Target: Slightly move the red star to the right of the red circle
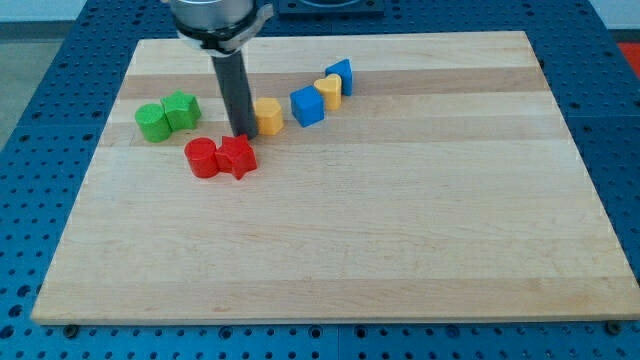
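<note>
Green blocks sit at the frame's upper left, a green circle [151,122] touching a green star. Below and right of them lies the red circle [202,158], with the red star [237,156] pressed against its right side. My tip [242,134] comes down just above the star's top edge, touching or nearly so; it is a bare rod with nothing to open or close, and it holds nothing. Right of it stands a yellow block [268,115], then a blue cube [308,105], a yellow heart [328,91] and another blue block [340,74], climbing toward the upper middle of the wooden board [400,230]. From that spot, a push would likely drive the star downward rather than right, or drag the circle along.
</note>
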